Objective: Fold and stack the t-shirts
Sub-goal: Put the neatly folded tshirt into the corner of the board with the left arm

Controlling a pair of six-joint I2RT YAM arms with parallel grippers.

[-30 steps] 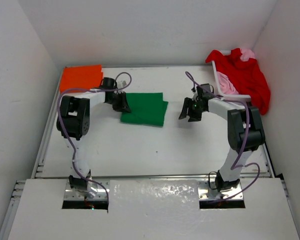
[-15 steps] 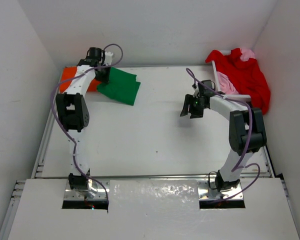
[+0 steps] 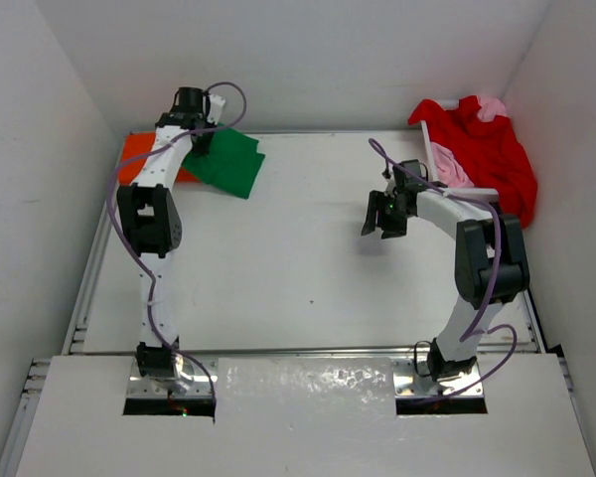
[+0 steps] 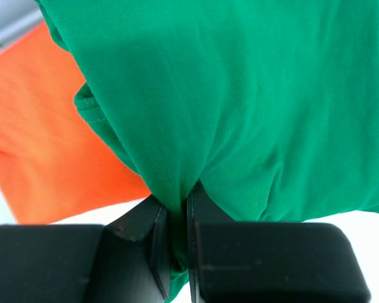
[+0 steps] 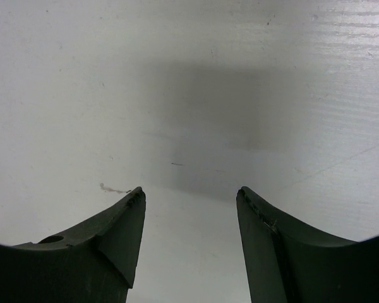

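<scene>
Upper right of the top view is the only container, the white basket point(image 3: 472, 192), and all I really get of it is a thin rim bar and a bit of lattice. The red shirt point(image 3: 502, 149) is slumped over it in a big crumpled heap that spills down the far side. The pink shirt point(image 3: 454, 171) shows inside the rim, and another pale bit pokes out at the very top of the heap. Over in the upper left, the orange shirt point(image 3: 139, 155) lies flat as a neat folded rectangle. The green shirt point(image 3: 230, 164), bunched at one end, hangs just right of it with its left edge over the orange one. It's partly lifted off the table. My left gripper point(image 3: 201, 141) has its black fingers pinched tight on a bunched fold of the green. In the wrist view the knit puckers into the gripper and you can see a stitched hem. The right gripper point(image 3: 380, 231) hangs mid-right over the bare, smooth white table point(image 3: 298, 288), jaws well apart with nothing in them.
</scene>
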